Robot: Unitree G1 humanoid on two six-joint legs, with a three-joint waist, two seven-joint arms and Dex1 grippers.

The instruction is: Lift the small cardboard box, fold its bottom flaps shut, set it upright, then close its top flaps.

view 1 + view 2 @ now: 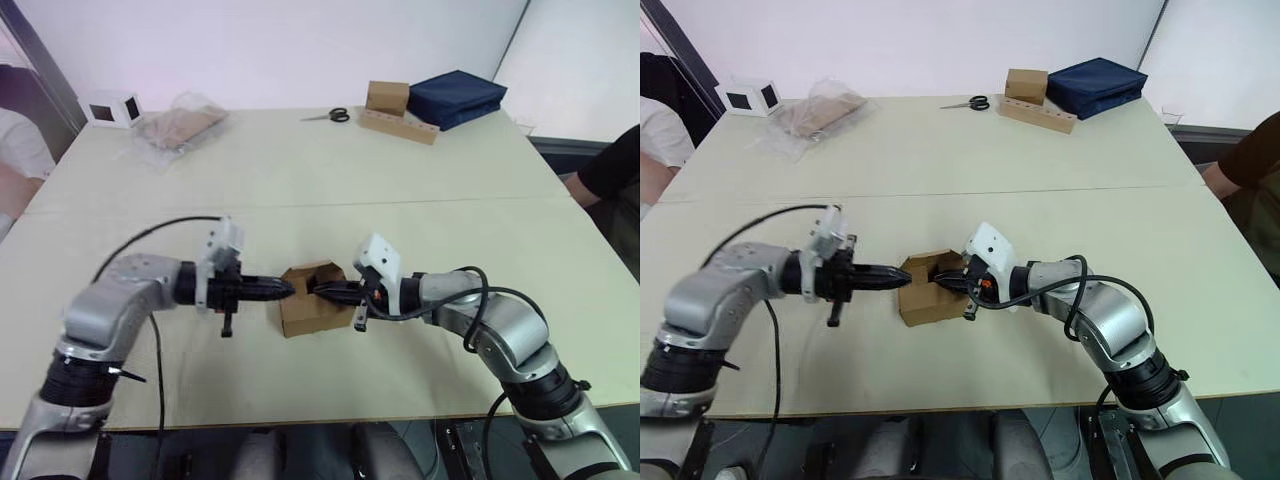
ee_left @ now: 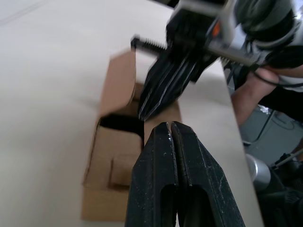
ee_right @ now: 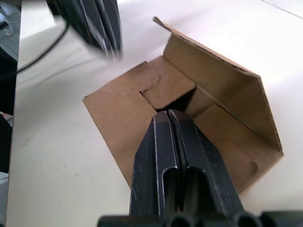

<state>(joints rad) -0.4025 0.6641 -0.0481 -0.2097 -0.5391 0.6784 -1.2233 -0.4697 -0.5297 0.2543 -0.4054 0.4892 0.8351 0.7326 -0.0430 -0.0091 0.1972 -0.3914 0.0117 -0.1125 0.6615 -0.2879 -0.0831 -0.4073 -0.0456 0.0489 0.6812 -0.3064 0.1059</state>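
Brown cardboard sits between my two grippers: the small box [image 1: 311, 299] rests on the pale table [image 1: 300, 170], near its front edge, with its open end facing up; I see the left gripper [image 1: 283, 289] coming at it from one side and the right gripper [image 1: 322, 291] from the other, tips almost meeting over the opening. My left jaws are pressed together, no gap between the fingers, and they hold nothing; their tip lies at the box's near edge, just above a folded-in flap. My right jaws are likewise closed tight and empty; their tip reaches over the rim and points down into the dark gap between the inner flaps. One long flap [image 3: 222, 90] stands up beyond the right jaws, on the far side of the opening; two other flaps lie partly folded inward below the tip, leaving a hole between them. Far beyond both jaws, at the table's back edge, I see scissors [image 1: 328, 116], a tan carton [image 1: 387, 97] on a holed wooden bar [image 1: 400, 126], a dark blue bag [image 1: 456, 97], a clear plastic bag [image 1: 180, 125] and a white cube [image 1: 112, 108]; a person's arm [image 1: 605, 170] shows at the table's right side.
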